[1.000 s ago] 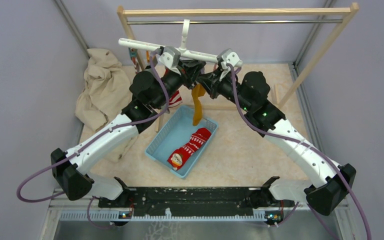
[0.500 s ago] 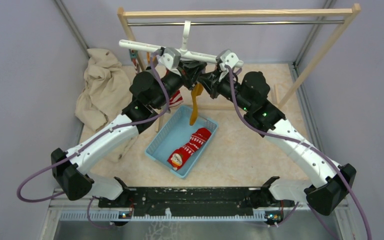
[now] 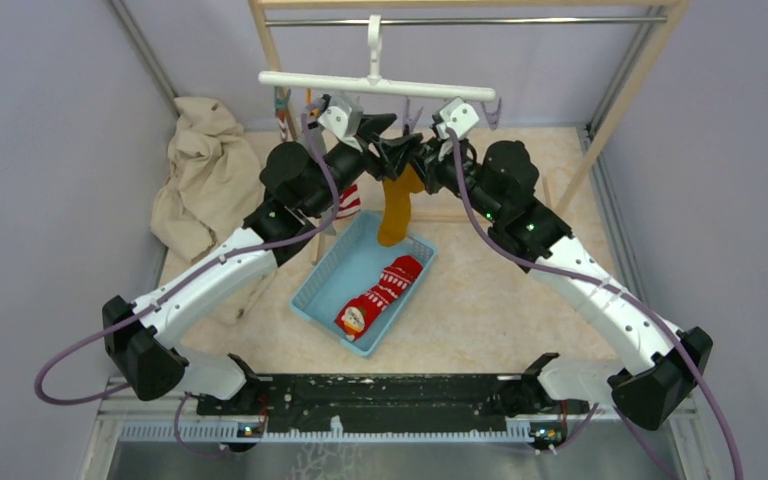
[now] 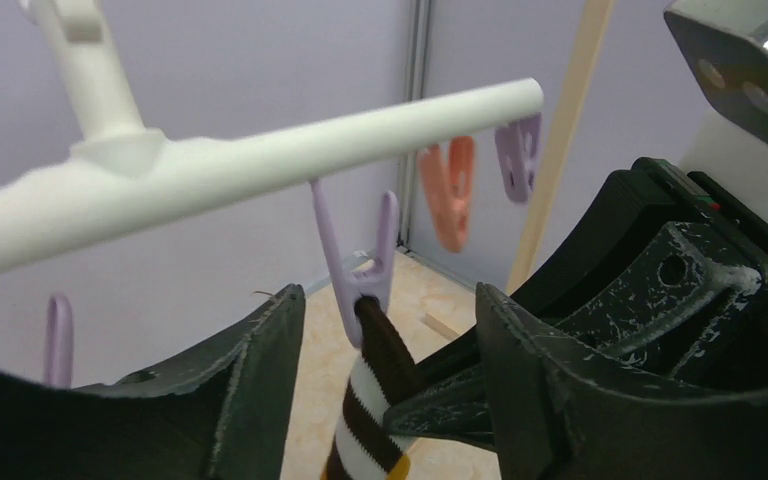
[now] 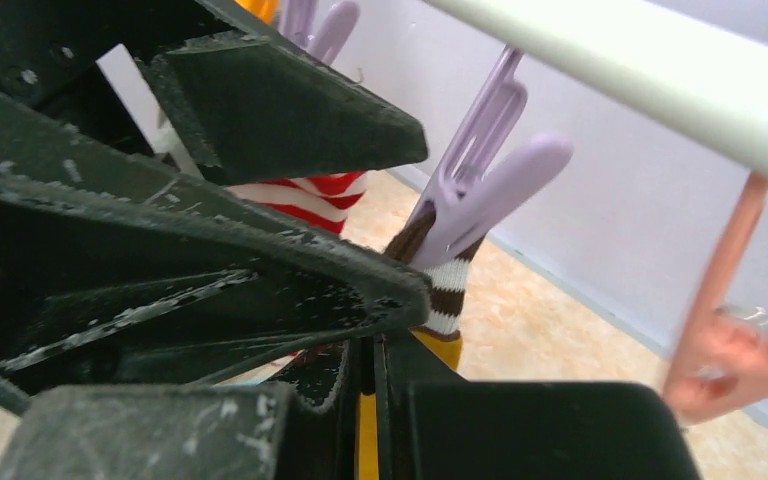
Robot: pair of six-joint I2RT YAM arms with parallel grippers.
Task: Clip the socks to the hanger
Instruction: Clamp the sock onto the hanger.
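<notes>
Your left gripper (image 4: 388, 300) stands apart around the purple peg (image 4: 355, 270) biting the yellow sock (image 3: 397, 210) by its cuff under the hanger (image 3: 360, 83), and your right gripper (image 5: 372, 360) is clamped on that sock, so a downward tug could slip the thin bite.

The white hanger (image 3: 380, 85), which sloped down to the right a second ago, has swung back level and sits higher. The wooden rack (image 3: 260, 40) has rocked back with it. The left gripper (image 4: 385, 330) has sprung open around the purple peg (image 4: 355, 260), and the mustard-yellow sock (image 3: 397, 210) now hangs broader
</notes>
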